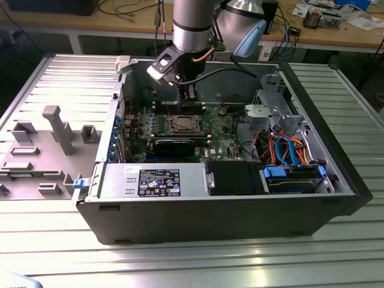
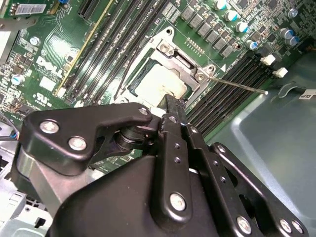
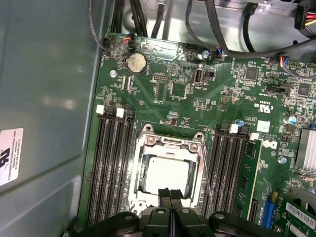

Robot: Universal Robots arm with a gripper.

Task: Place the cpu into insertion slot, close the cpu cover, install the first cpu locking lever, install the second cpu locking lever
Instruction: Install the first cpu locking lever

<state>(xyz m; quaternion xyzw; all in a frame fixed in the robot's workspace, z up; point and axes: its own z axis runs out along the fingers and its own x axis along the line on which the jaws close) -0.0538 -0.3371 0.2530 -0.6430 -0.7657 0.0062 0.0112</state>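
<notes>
open black computer case (image 1: 210,219), long memory slots (image 3: 111,163); coin battery (image 3: 137,62), blue cables (image 1: 294,150)

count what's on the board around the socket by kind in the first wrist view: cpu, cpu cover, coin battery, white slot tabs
cpu: 1
cpu cover: 1
coin battery: 1
white slot tabs: 4
total: 7

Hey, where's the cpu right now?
In the first wrist view the cpu sits in the insertion slot, between two banks of black memory slots, with the shut pincer at its edge.
</notes>
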